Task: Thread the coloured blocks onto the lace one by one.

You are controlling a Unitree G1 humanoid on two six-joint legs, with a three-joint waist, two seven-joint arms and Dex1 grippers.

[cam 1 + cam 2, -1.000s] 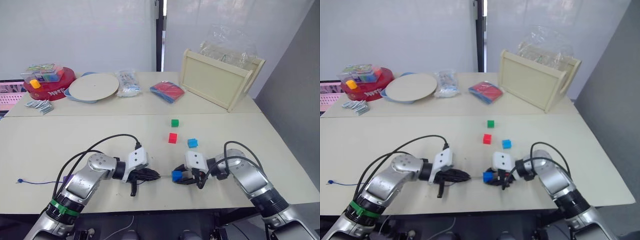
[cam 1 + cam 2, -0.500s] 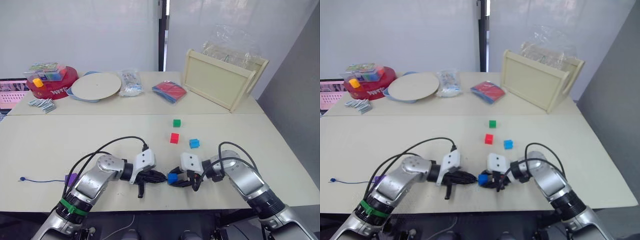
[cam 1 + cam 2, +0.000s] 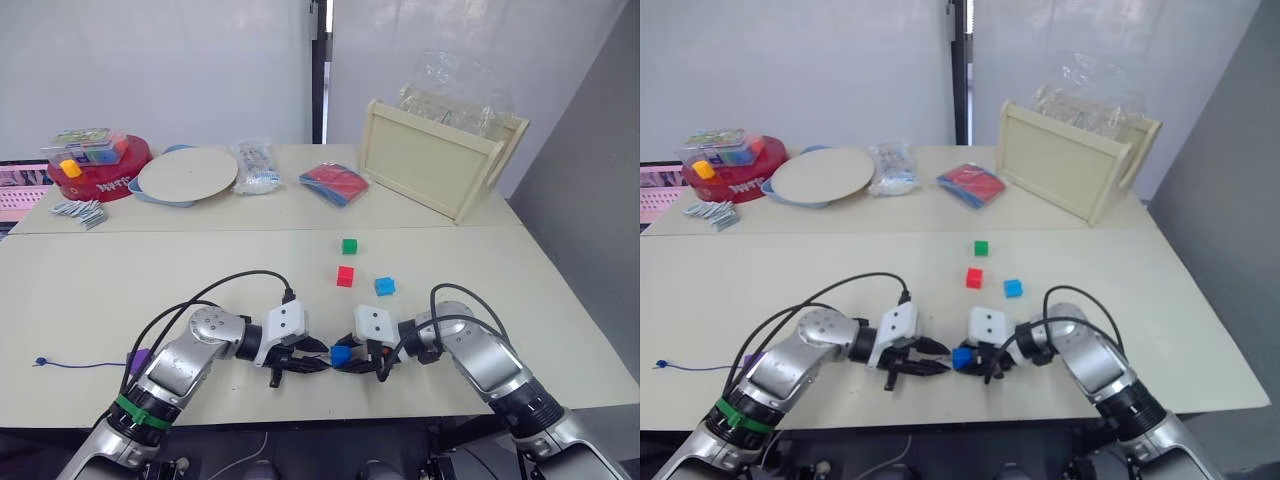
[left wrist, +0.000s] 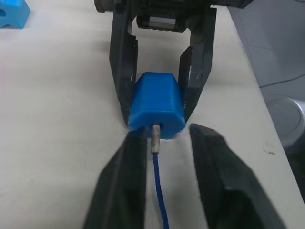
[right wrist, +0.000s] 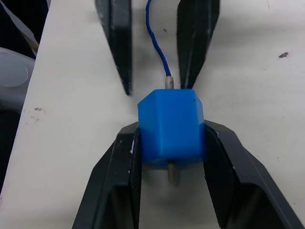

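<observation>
- Two pale surfaces (image 3: 90, 280) are standing edge to edge, with a white wall behind them and a grey partition running along the right side.
- At the near edge, the right claw (image 5: 172, 157) is pinching a dark blue block (image 3: 341, 355) between its two black fingers, one finger pressing on each side face.
- Facing it, the left claw (image 4: 162, 162) is spread, its fingertips sitting either side of the lace (image 4: 159, 200) without touching it.
- The lace's pale stiff tip is passing right through the block's hole: the metal-coloured end is poking out on the right claw's side, and the blue cord is trailing out on the other.
- A purple block (image 3: 139, 357) is lying beside the left forearm, and the knotted end of the lace (image 3: 39, 362) is resting far out toward the left edge, the cord lying flat between them.
- Three loose blocks are sitting near the middle of the near surface, well apart from both claws: a green one (image 3: 349, 245), a red one (image 3: 345, 276) and a light blue one (image 3: 385, 286).
- Bare top is stretching between those blocks and the claws, and widely to the left.
- On the far surface, a red tin (image 3: 98, 172), a round plate (image 3: 187, 173), a clear packet (image 3: 255, 166), a red and blue bundle (image 3: 334, 183) and a wooden tray (image 3: 435, 160) are lining up.
</observation>
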